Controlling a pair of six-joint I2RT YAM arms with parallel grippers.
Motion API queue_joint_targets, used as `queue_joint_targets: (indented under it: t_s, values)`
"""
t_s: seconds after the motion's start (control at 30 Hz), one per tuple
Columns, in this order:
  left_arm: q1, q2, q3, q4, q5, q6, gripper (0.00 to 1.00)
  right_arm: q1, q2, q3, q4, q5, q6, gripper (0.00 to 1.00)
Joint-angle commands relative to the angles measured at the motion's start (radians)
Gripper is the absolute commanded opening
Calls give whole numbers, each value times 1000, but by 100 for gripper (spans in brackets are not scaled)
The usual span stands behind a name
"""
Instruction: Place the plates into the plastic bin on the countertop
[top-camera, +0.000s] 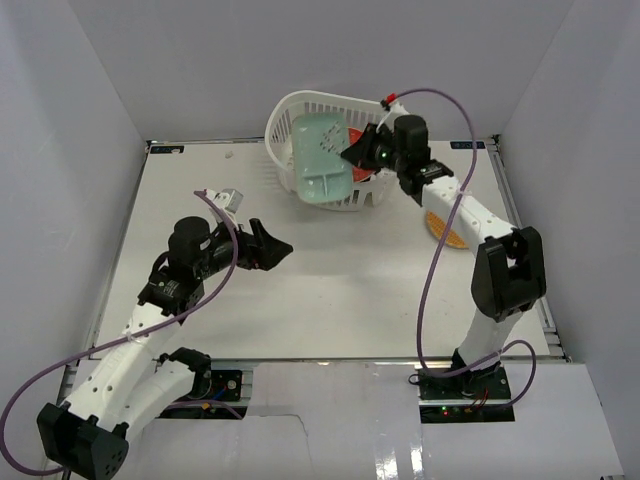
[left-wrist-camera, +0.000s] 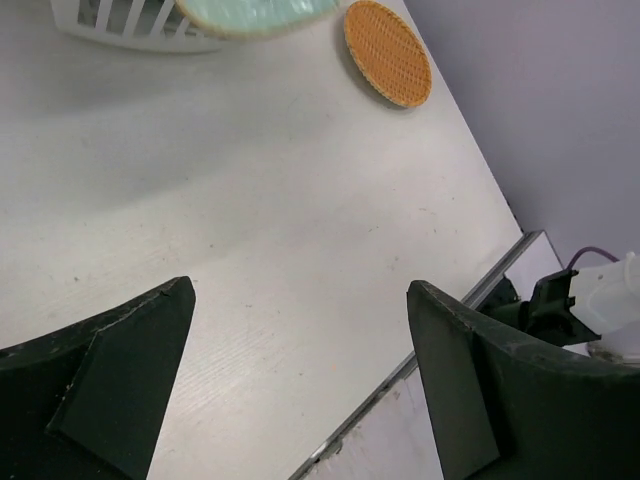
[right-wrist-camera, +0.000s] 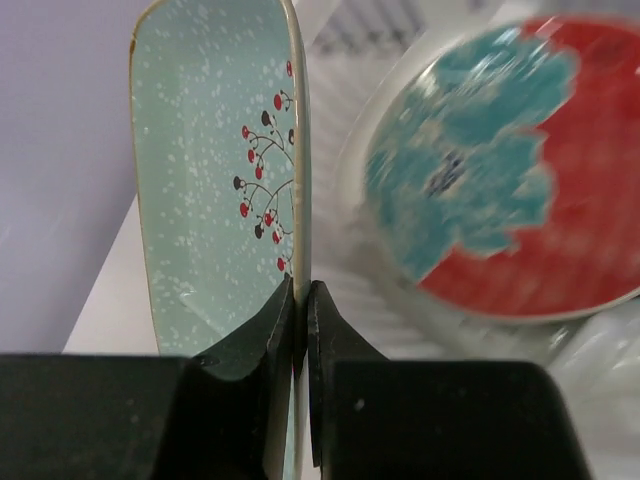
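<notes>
The pale mint rectangular plate (top-camera: 322, 160) sits in the upper centre of the overhead view, standing on edge and tilted, within the outline of the white plastic bin (top-camera: 300, 115). Its lower end crosses the bin's near rim in that view. Whether it rests on the bin cannot be told.

In the right wrist view the same plate (right-wrist-camera: 210, 200) runs up the left half of the frame, seen nearly edge-on, its face speckled and bearing a small branch pattern with red and dark dots. The right claw (right-wrist-camera: 302, 300) is pressed together on the plate's rim, one finger on each face. In the overhead view this claw (top-camera: 352, 152) meets the plate's right-hand edge.

A red-and-teal round plate (right-wrist-camera: 510, 170) fills the upper right of the right wrist view, blurred, lying against the white slotted bin. In the overhead view only a red sliver (top-camera: 365, 178) of it shows, beside the mint plate.

An orange woven-look plate (top-camera: 443, 228) lies flat on the tabletop (top-camera: 330, 290), right of the bin and partly covered by the right arm. The left wrist view shows it whole at top centre (left-wrist-camera: 388, 52), apart from the bin.

The left claw (top-camera: 268, 245) is at centre left of the overhead view, over bare tabletop, well apart from the bin. Its fingers are spread wide with nothing between them (left-wrist-camera: 300, 300).
</notes>
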Motion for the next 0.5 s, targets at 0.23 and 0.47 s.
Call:
queue_joint_targets:
  t_s: [0.23, 0.47]
  values:
    - [-79, -74, 15, -84, -208, 174, 98, -181, 319, 520, -8, 41, 115, 8]
    - [-115, -108, 11, -99, -263, 196, 98, -186, 489, 667, -119, 70, 101, 8]
